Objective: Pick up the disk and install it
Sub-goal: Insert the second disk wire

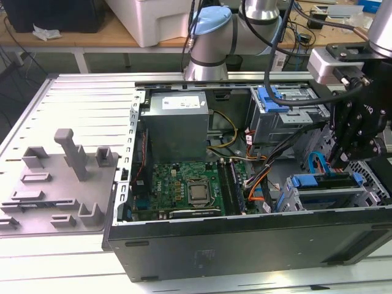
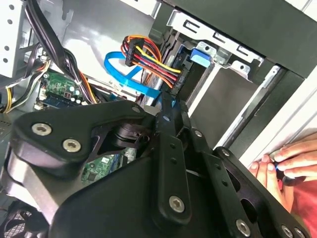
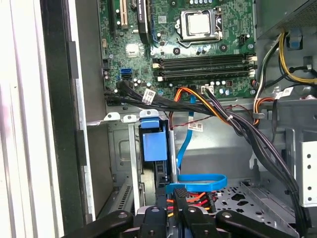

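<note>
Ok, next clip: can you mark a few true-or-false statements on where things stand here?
1. The computer case lies open, with its motherboard exposed. True.
2. The gripper hangs outside the case, over the bare table. False: it is inside the case's outline, at the exterior view's right, above the drive bays.
3. A grey fixture plate lies beside the case at the exterior view's left. True.
4. The flat cable looped near the gripper is red. False: the flat cable is blue.
5. A person's hand rests at the case's edge in the second wrist view. True.
</note>
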Robot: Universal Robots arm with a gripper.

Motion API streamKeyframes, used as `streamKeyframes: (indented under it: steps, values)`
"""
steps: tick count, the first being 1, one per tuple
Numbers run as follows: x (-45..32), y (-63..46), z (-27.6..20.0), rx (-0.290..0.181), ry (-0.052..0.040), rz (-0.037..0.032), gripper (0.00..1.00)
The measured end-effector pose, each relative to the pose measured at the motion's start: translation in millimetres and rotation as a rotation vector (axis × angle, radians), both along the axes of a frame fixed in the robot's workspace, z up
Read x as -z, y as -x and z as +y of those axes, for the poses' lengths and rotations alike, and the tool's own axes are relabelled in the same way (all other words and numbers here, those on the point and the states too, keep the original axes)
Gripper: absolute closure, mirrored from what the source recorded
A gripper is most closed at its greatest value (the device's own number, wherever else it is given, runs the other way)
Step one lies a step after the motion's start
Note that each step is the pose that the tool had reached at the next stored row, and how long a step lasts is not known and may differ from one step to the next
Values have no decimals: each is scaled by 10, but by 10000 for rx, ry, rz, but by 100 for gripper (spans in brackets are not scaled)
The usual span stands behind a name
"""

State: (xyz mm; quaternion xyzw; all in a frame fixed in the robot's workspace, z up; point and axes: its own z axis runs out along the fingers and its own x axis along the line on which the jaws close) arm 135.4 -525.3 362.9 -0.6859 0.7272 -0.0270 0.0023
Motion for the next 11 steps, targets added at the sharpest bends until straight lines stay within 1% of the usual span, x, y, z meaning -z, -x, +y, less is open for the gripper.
streamKeyframes:
  steps: [2, 4, 5, 6, 7, 9, 11]
  values:
    - [-14, 14, 12, 0, -1, 1, 79]
    - [-21, 36, 36, 0, 4, -3, 79]
    - [-22, 53, 61, 0, 8, -6, 79]
    - [-24, 76, 102, -1, 16, -10, 79]
    - [-24, 89, 123, -1, 20, -12, 79]
    - [-26, 121, 159, -1, 39, -16, 79]
    - [-26, 161, 184, 0, 65, -18, 79]
